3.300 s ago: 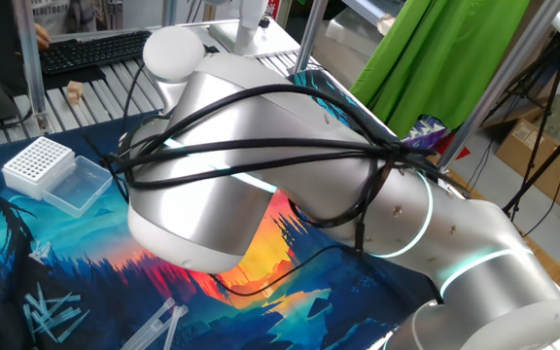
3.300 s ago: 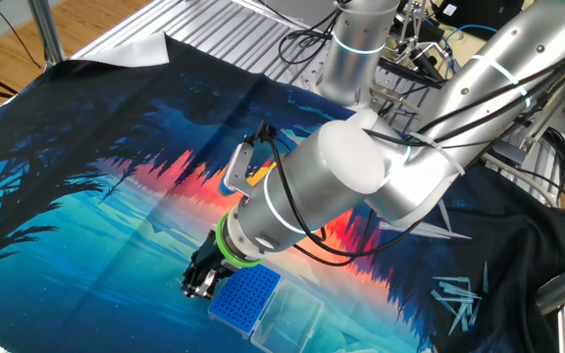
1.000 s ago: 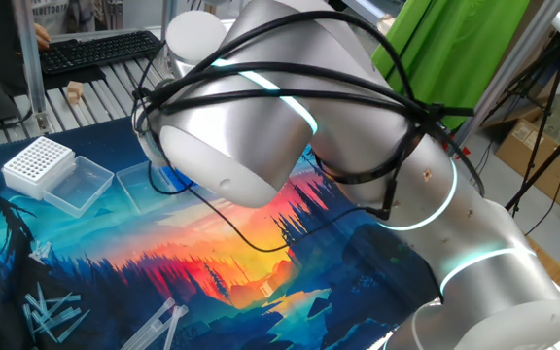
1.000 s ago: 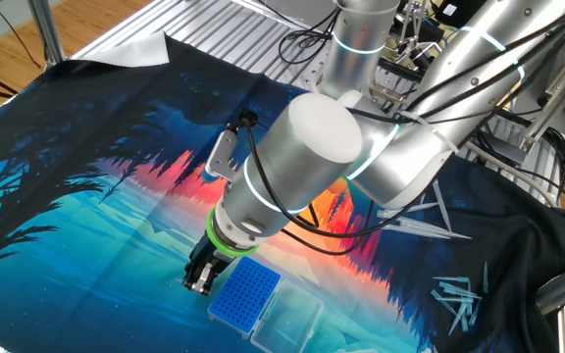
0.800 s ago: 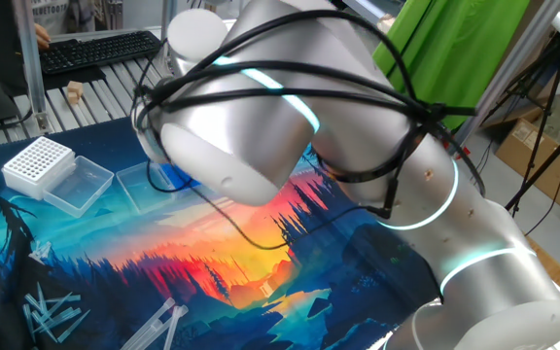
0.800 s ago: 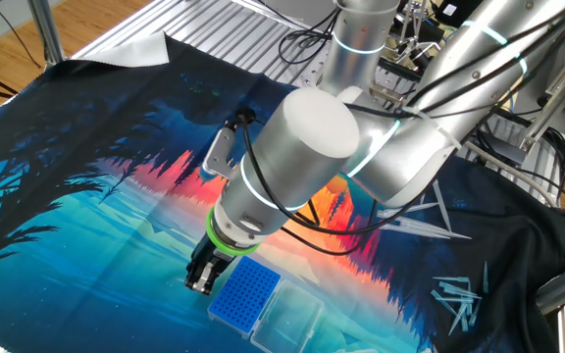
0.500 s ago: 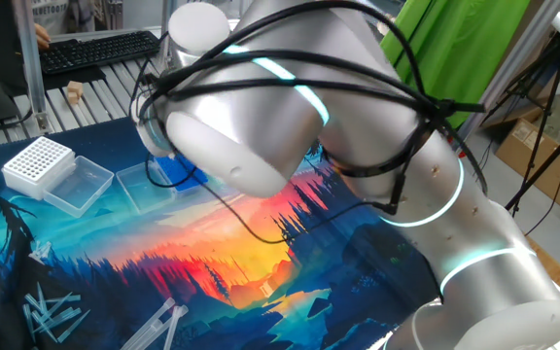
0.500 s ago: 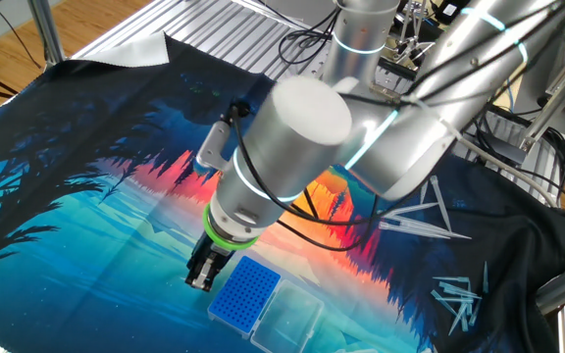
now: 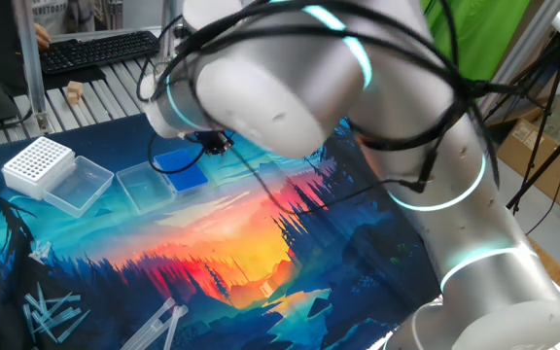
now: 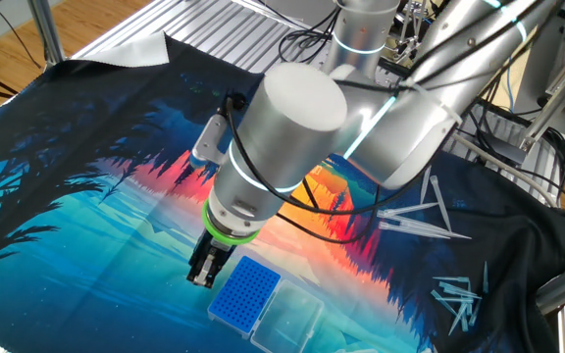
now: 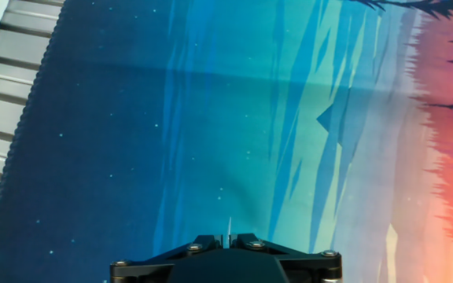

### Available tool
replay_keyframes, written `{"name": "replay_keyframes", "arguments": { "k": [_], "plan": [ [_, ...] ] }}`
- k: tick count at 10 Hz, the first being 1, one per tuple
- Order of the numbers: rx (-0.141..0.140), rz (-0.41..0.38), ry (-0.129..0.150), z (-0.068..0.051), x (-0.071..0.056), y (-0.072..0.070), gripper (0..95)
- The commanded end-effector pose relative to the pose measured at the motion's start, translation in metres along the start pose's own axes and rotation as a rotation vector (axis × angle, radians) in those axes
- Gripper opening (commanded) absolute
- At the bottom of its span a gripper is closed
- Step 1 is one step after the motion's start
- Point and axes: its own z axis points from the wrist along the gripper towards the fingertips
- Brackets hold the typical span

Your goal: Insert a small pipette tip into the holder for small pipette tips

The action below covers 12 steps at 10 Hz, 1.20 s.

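Observation:
The blue holder [image 10: 246, 294] with its clear lid [image 10: 288, 320] lies on the printed cloth near the front edge; it shows in both fixed views [image 9: 180, 167]. My gripper [image 10: 202, 277] points down just to the left of the holder's near corner, beside it and not over its holes. In the hand view the gripper [image 11: 228, 236] has its jaws closed together, with the thin whitish small pipette tip [image 11: 229, 225] sticking out between them over bare blue cloth. The holder is out of the hand view.
A bigger white gridded rack [image 9: 37, 162] with a clear lid [image 9: 79, 185] stands at the cloth's left. Loose pipette tips lie in heaps [image 9: 52, 316] [image 10: 459, 294], with longer ones beside them [image 10: 420, 221]. The cloth's edge and metal slats [image 11: 6, 86] are close by.
The arm's upper joints have swung up and turned, uncovering the blue holder in one fixed view. The gripper has stayed almost in place beside the holder, still shut.

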Motion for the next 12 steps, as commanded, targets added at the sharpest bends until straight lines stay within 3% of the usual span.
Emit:
{"name": "replay_keyframes", "arguments": {
  "k": [1,5,8,12],
  "plan": [
    [0.006,0.01,0.005,-0.005,0.004,0.0,0.0],
    [0.017,0.028,0.025,-0.017,0.018,0.003,0.0],
    [0.044,0.063,0.071,-0.025,0.028,0.004,0.0],
    [0.074,0.123,0.157,-0.031,0.037,0.004,0.0]
  ]
}}
